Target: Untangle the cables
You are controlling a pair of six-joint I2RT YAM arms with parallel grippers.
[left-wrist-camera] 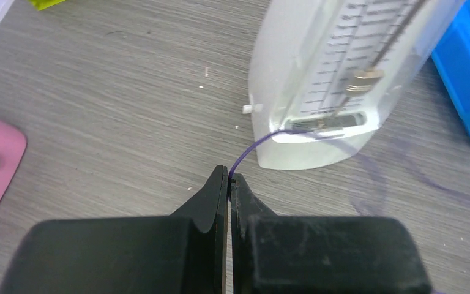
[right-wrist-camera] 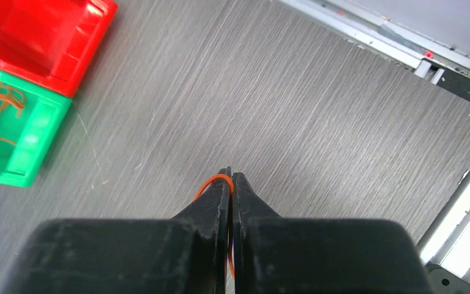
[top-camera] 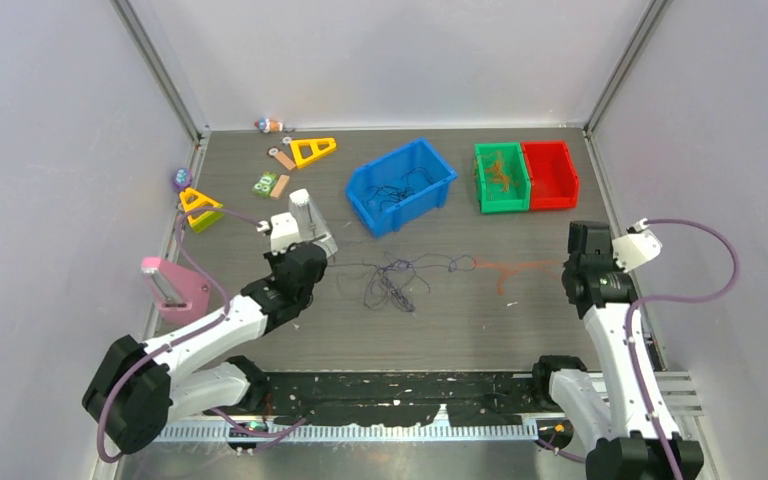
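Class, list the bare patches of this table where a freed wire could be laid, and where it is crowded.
Free: the near strip between the left arm and right arm, in front of the cables; the patch between the orange strand and the green bin and red bin. Crowded: back left, around the yellow triangles.

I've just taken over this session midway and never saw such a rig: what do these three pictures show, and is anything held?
Two robot arms, left and right, are bolted at the near edge of a table. The wide picture looks down from above and behind them; the other two come from a camera on each wrist, looking along its black fingers. Mid-table lies a tangle of thin wires. Behind it stand a blue bin holding dark wires, a green bin holding orange ones, and a red bin. The left gripper is shut on a purple wire close to a white metronome-like device. The right gripper is shut on an orange wire.
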